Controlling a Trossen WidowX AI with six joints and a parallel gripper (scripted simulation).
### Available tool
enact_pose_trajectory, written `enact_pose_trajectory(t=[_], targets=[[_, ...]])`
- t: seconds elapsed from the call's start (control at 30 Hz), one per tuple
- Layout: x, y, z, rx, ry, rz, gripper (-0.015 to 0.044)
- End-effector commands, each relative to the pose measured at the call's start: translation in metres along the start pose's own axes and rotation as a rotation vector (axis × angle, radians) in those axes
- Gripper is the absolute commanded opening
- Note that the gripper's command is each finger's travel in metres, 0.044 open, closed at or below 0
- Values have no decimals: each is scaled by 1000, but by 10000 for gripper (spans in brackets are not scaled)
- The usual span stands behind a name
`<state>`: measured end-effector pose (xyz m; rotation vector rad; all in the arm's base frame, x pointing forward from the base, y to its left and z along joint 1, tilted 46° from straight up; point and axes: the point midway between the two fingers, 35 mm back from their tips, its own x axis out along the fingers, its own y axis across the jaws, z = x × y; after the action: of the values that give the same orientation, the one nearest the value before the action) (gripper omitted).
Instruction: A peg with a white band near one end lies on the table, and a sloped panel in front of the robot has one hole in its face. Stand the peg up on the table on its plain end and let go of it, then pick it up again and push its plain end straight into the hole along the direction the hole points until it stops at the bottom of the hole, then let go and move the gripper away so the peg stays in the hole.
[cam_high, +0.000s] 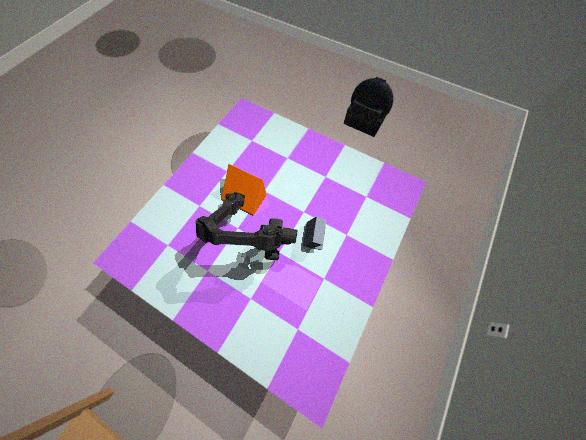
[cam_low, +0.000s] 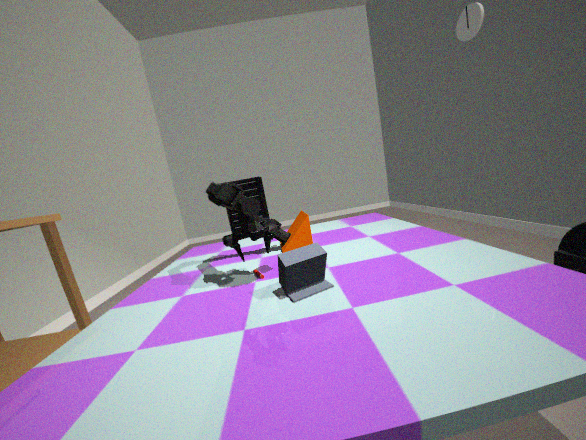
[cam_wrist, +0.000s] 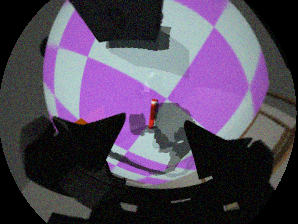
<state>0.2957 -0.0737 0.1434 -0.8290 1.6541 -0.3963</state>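
One gripper (cam_high: 274, 240) (cam_low: 256, 256) (cam_wrist: 156, 119) hung over the table (cam_high: 380, 280) (cam_low: 320, 360) (cam_wrist: 110, 85) in our top view, just beside a grey block (cam_high: 314, 234) (cam_low: 302, 270) (cam_wrist: 127, 20), which we took for the sloped panel. An orange wedge (cam_high: 245, 190) (cam_low: 301, 232) (cam_wrist: 81, 121) stood near the foot of the robot. We could not make out the peg from above; the gripper probably covered it.

From the exterior view we found the red peg (cam_low: 258, 274) (cam_wrist: 153, 114) lying on its side on the table, below the fingers and apart from them. The fingers were spread wide and pointed down, with nothing between them. We could not see the hole from here. A wall clock (cam_low: 470, 21) showed no numerals we could read.

In the wrist view the peg appeared between the two open fingertips, though well beyond them, with its pale band seemingly at the end nearer the block. We judged that we were at the first step, reaching for the peg to stand it up. The next move called for lowering with the fingers astride it, closing, then lifting and turning it plain end down. We saw no brands, labels or legible writing in any view.
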Motion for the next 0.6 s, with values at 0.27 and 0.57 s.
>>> enact_pose_trajectory(t=[0.27, 0.57], targets=[[13, 3, 2, -6, 5, -9, 440], [28, 3, 2, -6, 4, -8, 440]])
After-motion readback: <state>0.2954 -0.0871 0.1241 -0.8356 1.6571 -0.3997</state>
